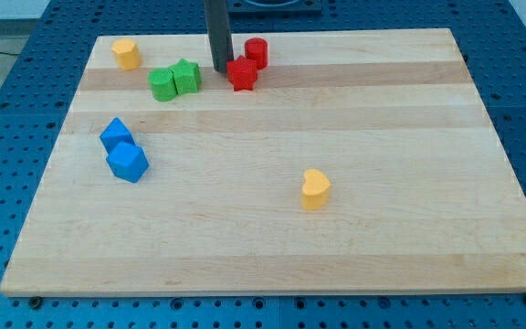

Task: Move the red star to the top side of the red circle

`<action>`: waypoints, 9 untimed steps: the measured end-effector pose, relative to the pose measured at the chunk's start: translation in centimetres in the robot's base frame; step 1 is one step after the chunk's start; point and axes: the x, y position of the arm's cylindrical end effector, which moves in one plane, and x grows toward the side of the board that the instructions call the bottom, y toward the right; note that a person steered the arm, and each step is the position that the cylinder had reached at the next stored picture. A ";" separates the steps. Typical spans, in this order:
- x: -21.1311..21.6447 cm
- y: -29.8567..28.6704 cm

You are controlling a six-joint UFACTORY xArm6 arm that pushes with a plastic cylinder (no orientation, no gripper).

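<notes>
Near the frame's top centre, the red star [242,74] was seen touching the red circle [257,52], below and left of it. My tip [219,69], a bare rod without jaws, stood at the star's left; it would best be pushed upward past the circle's left, then rightward.

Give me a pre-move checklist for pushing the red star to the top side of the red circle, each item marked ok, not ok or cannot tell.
1. My tip in view: ok, it sits just at the view's left of the red star.
2. Tip touching the star: cannot tell, they look adjacent.
3. Star already on the top side of the red circle: not ok, it lies below and slightly left of it, apparently touching.
4. Green blocks out of the way: ok, they sit apart, left of the tip.
5. Room above the circle: cannot tell, the board's top edge runs close.
</notes>
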 end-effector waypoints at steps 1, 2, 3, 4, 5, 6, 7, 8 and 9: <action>-4.4 2.2; -1.1 8.5; 6.9 13.0; 9.2 13.1; 9.2 6.4; 6.9 4.0; 3.7 3.3; 4.6 2.2; 4.5 -1.5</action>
